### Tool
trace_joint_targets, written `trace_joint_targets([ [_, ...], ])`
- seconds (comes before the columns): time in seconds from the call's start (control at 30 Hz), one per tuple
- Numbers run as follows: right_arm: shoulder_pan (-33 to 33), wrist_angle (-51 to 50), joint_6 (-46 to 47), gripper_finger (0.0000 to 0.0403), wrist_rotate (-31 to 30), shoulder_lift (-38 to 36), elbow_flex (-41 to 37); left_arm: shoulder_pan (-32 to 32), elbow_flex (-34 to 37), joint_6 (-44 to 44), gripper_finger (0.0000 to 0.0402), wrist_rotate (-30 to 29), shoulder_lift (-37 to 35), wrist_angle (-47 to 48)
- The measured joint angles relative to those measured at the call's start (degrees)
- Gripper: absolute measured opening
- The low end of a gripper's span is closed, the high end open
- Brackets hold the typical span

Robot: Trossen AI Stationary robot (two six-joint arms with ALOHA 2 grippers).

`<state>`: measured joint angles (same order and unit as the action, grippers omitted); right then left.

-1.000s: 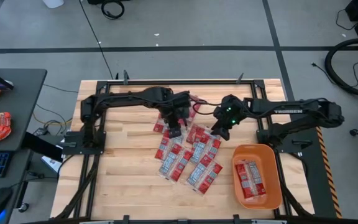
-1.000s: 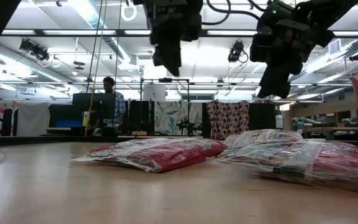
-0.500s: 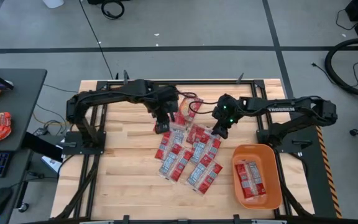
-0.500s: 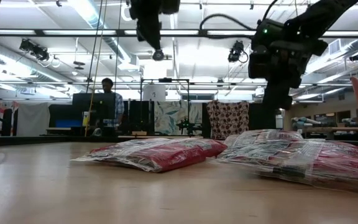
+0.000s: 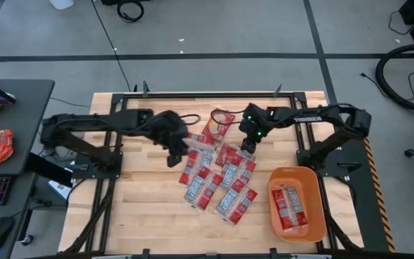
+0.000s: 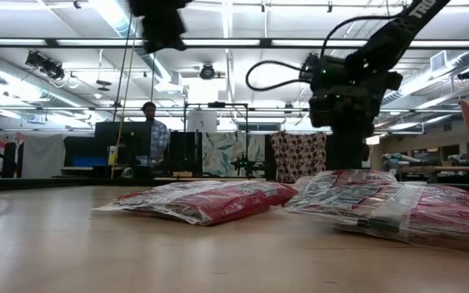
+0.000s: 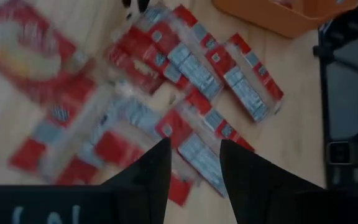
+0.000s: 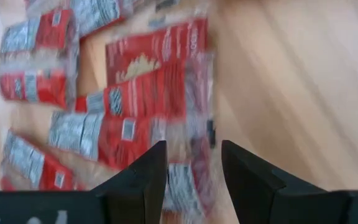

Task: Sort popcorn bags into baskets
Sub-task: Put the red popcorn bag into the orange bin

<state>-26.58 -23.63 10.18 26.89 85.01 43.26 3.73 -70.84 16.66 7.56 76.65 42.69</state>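
In the high view the popcorn bags (image 5: 218, 176) lie in a loose, overlapping cluster at the centre of the wooden desk (image 5: 142, 194), most of them flat red packets with white-grey label panels. One larger red bag picturing yellow popcorn (image 5: 218, 124) sits at the cluster's upper edge, toward the top centre of the frame. The orange basket (image 5: 313, 180) stands at the lower right of the desk, just apart from the cluster, with 1 red packet (image 5: 288, 207) lying flat inside it.

The left claw (image 5: 173, 152) hangs over the desk just left of the cluster. In the left wrist view its 2 dark fingers (image 7: 151, 174) stand a little apart with nothing between them, and the packets and the basket's rim (image 7: 284, 18) show beyond them.

The right claw (image 5: 249, 144) hovers over the upper right part of the cluster, right of the larger bag. Its fingers (image 8: 143, 177) in the right wrist view are also parted and hold nothing, with the smaller red packets ahead of them. In the low view this arm's gripper body (image 6: 344, 89) sits above the bags (image 6: 210, 199) at centre right.
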Motion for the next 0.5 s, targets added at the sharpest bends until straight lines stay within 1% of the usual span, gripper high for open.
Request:
trace_joint_targets([
  [0.07, -0.3, -0.5, -1.0, 0.0158, 1.3, 1.7, 0.6, -0.6, 3.9, 3.6, 0.0141, -0.2, -3.3, -3.1],
  [0.13, -0.6, -1.0, -1.7, 0.0158, 1.6, 3.0, 1.1, -1.6, 7.1, 6.5, 0.0141, -0.9, -5.9, -3.4],
  [0.17, -0.7, -1.1, -2.0, 0.0158, 2.3, 3.5, 1.3, -2.1, 8.1, 7.7, 0.0141, -1.5, -7.1, -5.0],
  [0.23, -0.8, -1.1, -2.9, 0.0158, 4.9, 4.7, 1.8, -3.4, 10.3, 10.0, 0.0141, -2.5, -9.3, -4.7],
  [0.33, 0.0, -1.3, -3.9, 0.0157, 7.1, 6.0, 1.9, -5.0, 12.0, 12.0, 0.0141, -3.8, -11.2, -5.8],
  [0.4, 0.6, -1.9, -4.8, 0.0152, 6.7, 7.0, 1.9, -5.9, 12.3, 12.9, 0.0141, -4.5, -11.3, -5.6],
  [0.5, 1.7, -1.7, -5.4, 0.0126, 5.8, 7.9, 1.9, -7.0, 12.2, 13.2, 0.0141, -5.0, -11.3, -5.8],
])
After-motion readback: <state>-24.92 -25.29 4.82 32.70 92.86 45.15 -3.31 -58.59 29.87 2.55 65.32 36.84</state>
